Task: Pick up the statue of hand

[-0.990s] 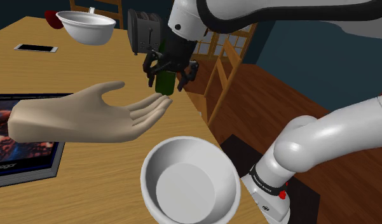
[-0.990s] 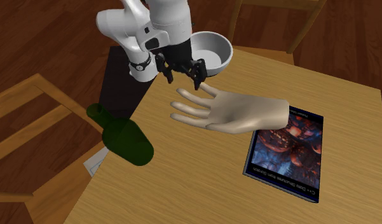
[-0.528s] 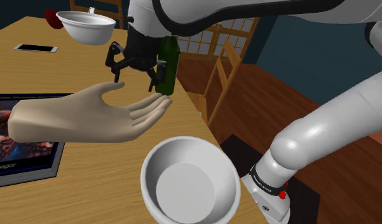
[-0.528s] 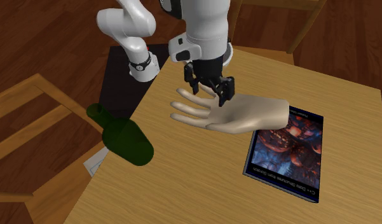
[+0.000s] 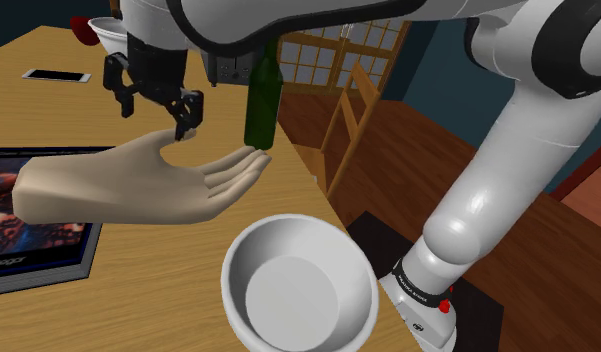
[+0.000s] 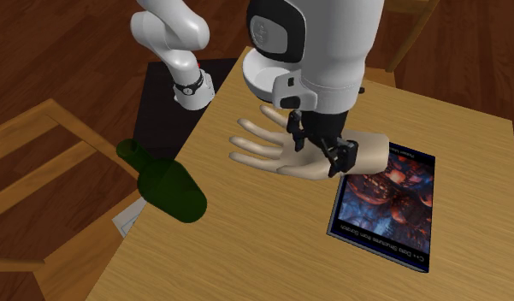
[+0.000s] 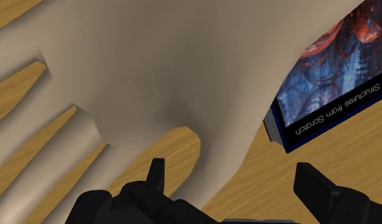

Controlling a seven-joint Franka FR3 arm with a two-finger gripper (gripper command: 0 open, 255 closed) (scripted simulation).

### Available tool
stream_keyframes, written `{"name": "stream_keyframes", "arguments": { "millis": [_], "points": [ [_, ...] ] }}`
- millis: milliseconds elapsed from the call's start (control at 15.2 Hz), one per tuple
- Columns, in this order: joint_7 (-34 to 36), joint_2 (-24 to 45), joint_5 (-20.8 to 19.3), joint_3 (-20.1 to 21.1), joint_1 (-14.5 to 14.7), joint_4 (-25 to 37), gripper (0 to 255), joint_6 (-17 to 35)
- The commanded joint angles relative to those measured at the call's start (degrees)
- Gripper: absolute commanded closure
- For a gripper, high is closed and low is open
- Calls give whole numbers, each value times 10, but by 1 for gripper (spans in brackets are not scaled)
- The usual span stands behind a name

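The hand statue is a beige open hand lying palm up on the wooden table, its fingers pointing at the table's edge. The second exterior view has the statue partly behind my arm. My black gripper hangs open just above the palm, near the thumb. From across the table, the gripper stands over the heel of the palm near the wrist. In the wrist view the statue lies close below the gripper; the fingers stand wide apart with nothing between them.
A white bowl sits near the table's front corner. A dark green bottle stands beyond the statue's fingertips, at the table's edge. A blue-edged book lies under the statue's wrist. A phone lies further back. A wooden chair stands beside the table.
The open gripper has travelled from beyond the statue's fingertips, over the fingers, to above the palm and wrist. The statue has not moved.
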Motion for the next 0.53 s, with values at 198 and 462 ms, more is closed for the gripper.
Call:
{"name": "stream_keyframes", "arguments": {
  "millis": [198,462],
  "points": [
    [39,30,-36,-5,12,0,0,18],
    [48,38,-46,-7,14,-21,0,43]
  ]
}}
